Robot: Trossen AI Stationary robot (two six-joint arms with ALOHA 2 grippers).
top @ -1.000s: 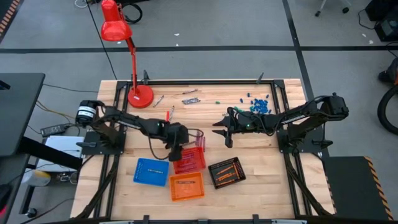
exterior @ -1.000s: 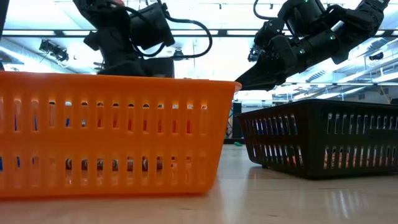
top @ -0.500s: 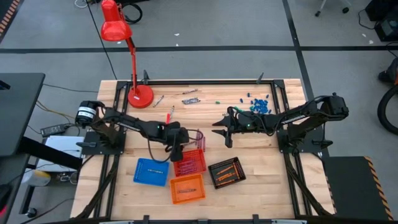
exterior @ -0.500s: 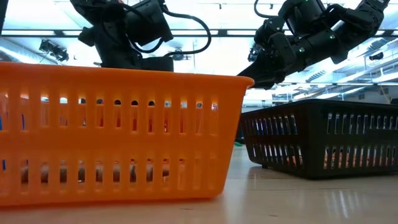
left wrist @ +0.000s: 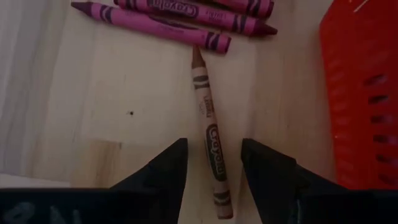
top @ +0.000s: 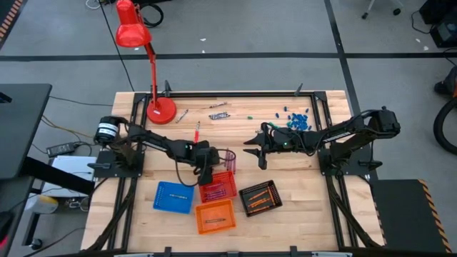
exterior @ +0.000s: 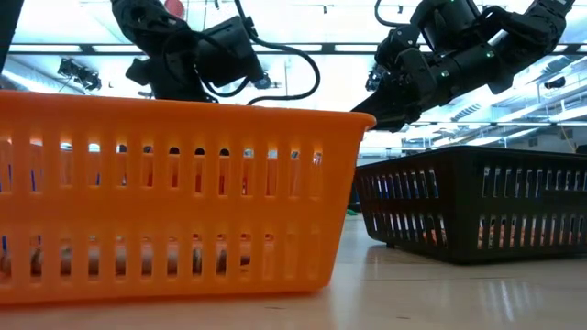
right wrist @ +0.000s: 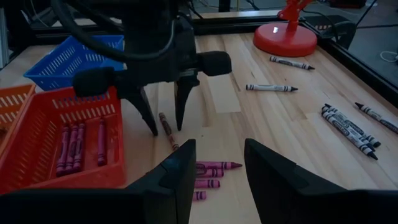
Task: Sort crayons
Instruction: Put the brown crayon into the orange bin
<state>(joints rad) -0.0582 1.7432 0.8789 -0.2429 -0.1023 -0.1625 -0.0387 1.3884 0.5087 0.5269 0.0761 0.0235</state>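
A dull brown-pink crayon (left wrist: 210, 130) lies flat on the wooden table beside the red tray (left wrist: 364, 93). My left gripper (left wrist: 214, 146) points steeply down over it, open, one finger on either side of the crayon's lower half, with a gap to each. From the right wrist view the same gripper (right wrist: 165, 127) stands at the red tray's edge. Several magenta crayons (right wrist: 211, 169) lie on the table just beyond the brown one's tip. More magenta crayons (right wrist: 71, 146) lie inside the red tray. My right gripper (top: 251, 151) hangs open above mid-table, nothing between its fingers.
Blue tray (top: 173, 197), orange tray (top: 215, 216) and black tray (top: 260, 198) with orange crayons sit toward the near edge. Grey crayons (right wrist: 345, 124) lie loose at the far side. A red lamp (top: 161, 108) and small blue bits (top: 296, 120) are there too.
My left gripper has sunk toward the table, down over the brown-pink crayon beside the red tray. The orange tray has slid a little toward the near edge. My right arm has kept still.
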